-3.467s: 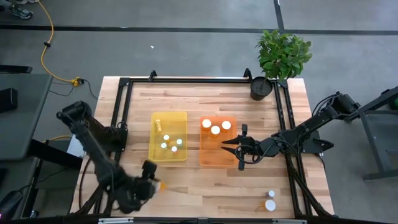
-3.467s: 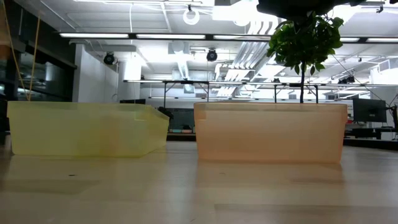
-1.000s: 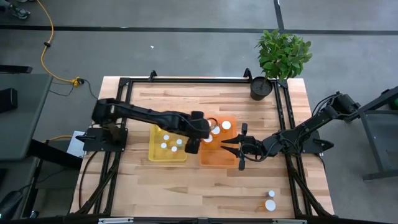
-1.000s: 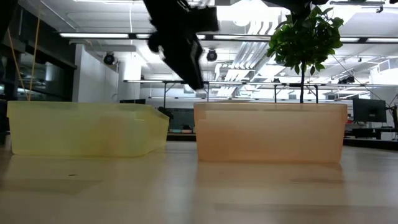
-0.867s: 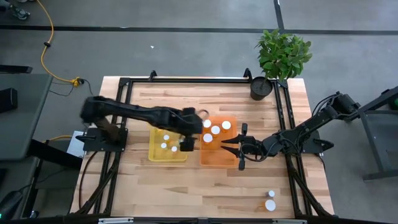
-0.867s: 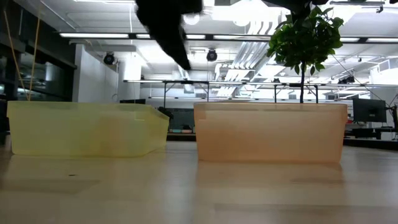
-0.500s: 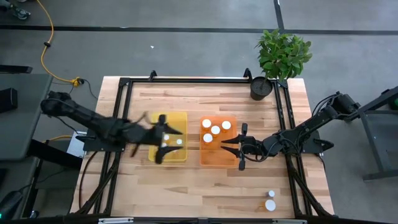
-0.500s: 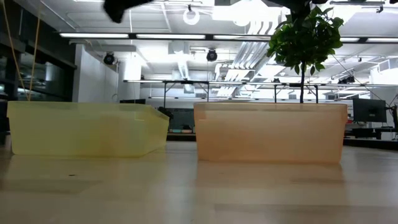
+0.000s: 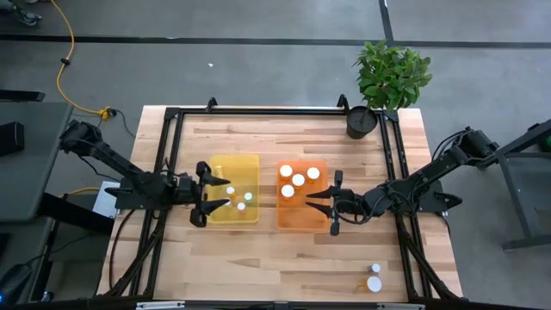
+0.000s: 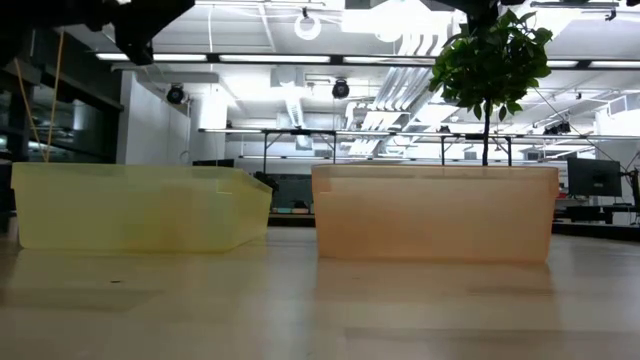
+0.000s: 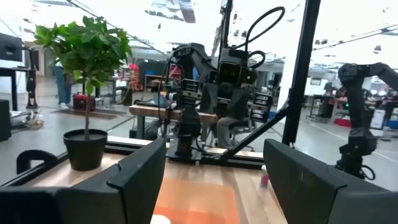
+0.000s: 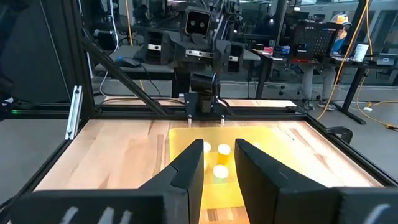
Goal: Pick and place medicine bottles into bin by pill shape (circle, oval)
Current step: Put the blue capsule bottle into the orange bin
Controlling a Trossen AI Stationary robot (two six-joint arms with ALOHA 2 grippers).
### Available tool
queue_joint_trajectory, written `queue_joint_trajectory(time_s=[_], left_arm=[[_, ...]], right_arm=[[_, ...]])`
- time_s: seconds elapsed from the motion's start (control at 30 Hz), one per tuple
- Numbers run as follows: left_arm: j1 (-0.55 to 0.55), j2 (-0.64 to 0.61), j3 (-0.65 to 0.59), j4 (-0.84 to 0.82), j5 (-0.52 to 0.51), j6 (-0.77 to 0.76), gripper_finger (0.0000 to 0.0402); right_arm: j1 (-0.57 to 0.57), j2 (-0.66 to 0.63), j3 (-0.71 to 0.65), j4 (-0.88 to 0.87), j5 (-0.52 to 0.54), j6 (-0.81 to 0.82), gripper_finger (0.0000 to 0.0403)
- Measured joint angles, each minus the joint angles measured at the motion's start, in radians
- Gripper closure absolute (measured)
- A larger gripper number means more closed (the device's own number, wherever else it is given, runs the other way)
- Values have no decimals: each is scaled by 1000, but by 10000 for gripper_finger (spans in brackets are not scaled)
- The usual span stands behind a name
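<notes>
High view: the left gripper (image 9: pixel 213 190) hangs over the 9 o'clock edge of the yellow bin (image 9: pixel 234 165), fingers spread wide and holding nothing. Four white-capped medicine bottles (image 9: pixel 238 199) sit in that bin toward 5 o'clock. The orange bin (image 9: pixel 303 220) lies just beside it at 3 o'clock, with four bottles in its 12 o'clock half. The right gripper (image 9: pixel 332 201) hovers at the orange bin's 3 o'clock edge, fingers only slightly apart and empty. Two more bottles stand on the table (image 9: pixel 284 267) near its 5 o'clock corner; a potted plant (image 9: pixel 389 77) stands at 1 o'clock.

Low view: both bins stand side by side, the plant behind the orange one.

Left wrist view: wide-set fingers (image 11: pixel 140 171) frame the orange bin and plant.

Right wrist view: narrow-set fingers (image 12: pixel 193 163) face the yellow bin and its bottles.
</notes>
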Motion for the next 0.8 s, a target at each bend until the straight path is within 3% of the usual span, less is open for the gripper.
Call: queue_joint_trajectory(time_s=[0.17,0.3,0.43,0.53,0.7,0.8], left_arm=[[0,-3,19,-17,10,-22,145],[0,-3,27,-27,11,-2,145],[0,-3,34,-59,2,0,145],[0,-3,35,-71,2,1,145],[0,-3,35,-74,-14,1,145],[0,-3,35,-69,-17,1,145]], right_arm=[[-2,0,2,50,7,38,299],[-5,-5,94,-103,-83,137,247],[14,4,281,-530,-115,293,178],[38,39,449,-915,-153,512,131],[124,164,724,-1562,-343,1123,99],[230,263,835,-1826,-453,1455,98]])
